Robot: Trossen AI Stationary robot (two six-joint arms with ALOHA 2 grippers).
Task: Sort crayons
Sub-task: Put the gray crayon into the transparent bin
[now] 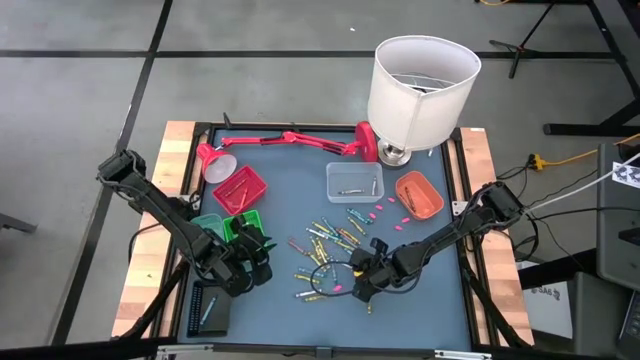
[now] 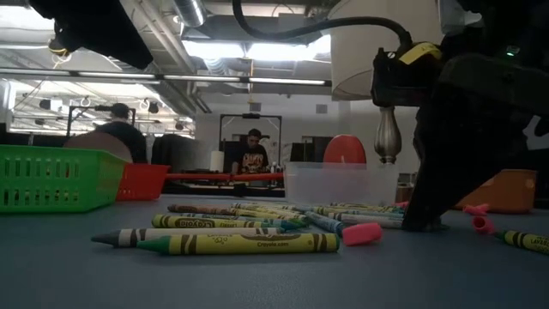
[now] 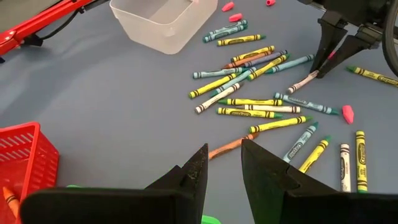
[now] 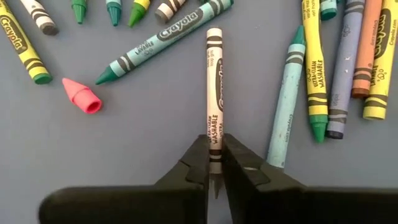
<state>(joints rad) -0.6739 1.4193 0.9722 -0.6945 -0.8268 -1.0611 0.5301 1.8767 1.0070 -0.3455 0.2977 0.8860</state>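
Observation:
Several crayons lie scattered flat on the blue-grey table top, in yellow, green, blue, white and orange. My right gripper is down among them near the table's front, shut on a white crayon with black bands. My left gripper hovers open over the green tray at the front left, with nothing between its fingers. My right gripper pinches the white crayon's two sides between its fingertips, close to its pointed end. The fingers come steeply from above, slanting from the table's right. The crayon lies flat on the table and reaches out ahead of the fingers.
A red tray sits behind the green one; a clear tray and an orange tray stand at the back right. A red arm lamp and a white lampshade line the far edge. Pink bits lie among the crayons.

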